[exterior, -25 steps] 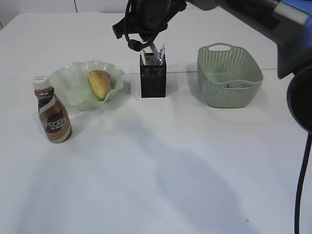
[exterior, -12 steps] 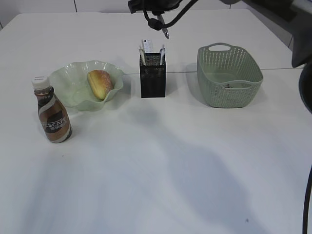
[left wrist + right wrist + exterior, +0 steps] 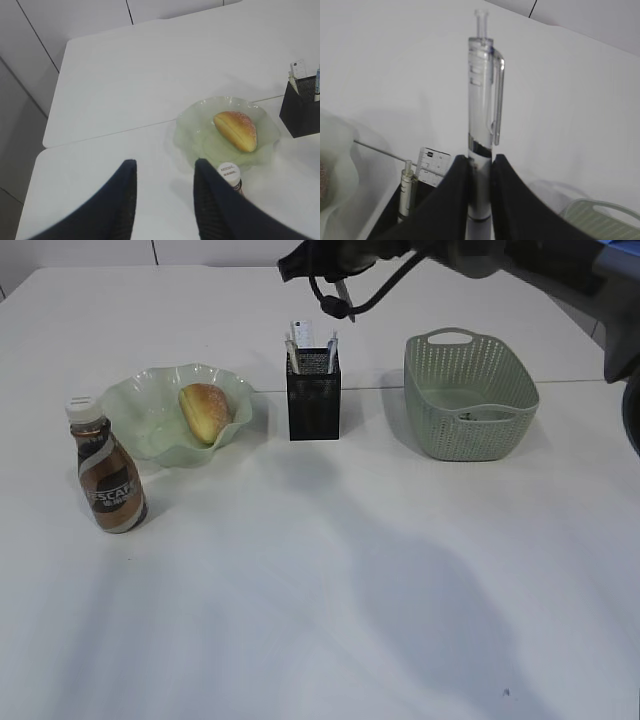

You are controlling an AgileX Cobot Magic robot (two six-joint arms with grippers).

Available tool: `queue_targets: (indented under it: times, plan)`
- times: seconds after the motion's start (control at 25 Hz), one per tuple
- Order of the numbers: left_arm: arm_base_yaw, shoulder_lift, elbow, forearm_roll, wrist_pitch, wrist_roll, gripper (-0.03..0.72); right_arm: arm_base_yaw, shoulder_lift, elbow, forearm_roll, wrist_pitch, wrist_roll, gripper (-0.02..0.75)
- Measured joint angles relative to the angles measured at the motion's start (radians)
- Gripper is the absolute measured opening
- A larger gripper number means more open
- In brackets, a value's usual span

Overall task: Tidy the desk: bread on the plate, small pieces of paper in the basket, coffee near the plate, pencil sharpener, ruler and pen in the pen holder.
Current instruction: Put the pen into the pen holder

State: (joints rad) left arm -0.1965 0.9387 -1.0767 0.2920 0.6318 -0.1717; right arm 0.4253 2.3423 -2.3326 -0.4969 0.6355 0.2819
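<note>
Right pincer (image 3: 479, 175): clamped on a clear pen (image 3: 482, 112), which I hold above the pen holder (image 3: 313, 395), toward the desk's (image 3: 320, 590) far edge
Left pincer (image 3: 162, 200): fingers apart, nothing between them, hovering over the desk's left part near the plate (image 3: 197, 131)
Bread (image 3: 205, 412): lying in the plate
Coffee (image 3: 108, 478): upright just beside the plate, on its near-left side
Pen holder: between plate and basket (image 3: 470, 397), the ruler (image 3: 301, 335) standing in it
Basket: right of the pen holder
</note>
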Motion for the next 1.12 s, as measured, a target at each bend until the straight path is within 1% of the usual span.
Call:
queue_targets:
  times: [0.12,0.28,0.4,0.56,0.68,0.92,1.0,1.04,1.12]
  plan:
    - [0.000,0.006,0.000,0.000,-0.022,0.000,0.267,-0.005,0.000,0.031,-0.033,-0.026,0.018,0.115]
    - [0.000,0.014,0.000,0.000,-0.047,0.000,0.267,-0.009,0.000,0.077,-0.084,-0.117,0.038,0.115]
    - [0.000,0.024,0.000,0.002,-0.049,0.000,0.267,-0.021,0.000,0.109,-0.092,-0.172,0.062,0.115]
    - [0.000,0.032,0.000,0.002,-0.056,0.000,0.267,-0.040,0.000,0.134,-0.092,-0.197,0.079,0.115]
    - [0.000,0.039,0.000,0.002,-0.077,0.000,0.267,-0.058,0.000,0.176,-0.097,-0.293,0.104,0.115]
    - [0.000,0.047,0.000,0.002,-0.106,0.000,0.267,-0.064,0.000,0.266,-0.102,-0.464,0.118,0.115]
    - [0.000,0.049,0.000,0.004,-0.108,0.000,0.267,-0.066,0.000,0.273,-0.102,-0.483,0.120,0.115]
    - [0.000,0.049,0.000,0.004,-0.108,0.000,0.267,-0.068,0.000,0.292,-0.102,-0.533,0.127,0.115]
    - [0.000,0.053,0.000,0.004,-0.108,0.000,0.267,-0.072,0.000,0.300,-0.102,-0.570,0.130,0.115]
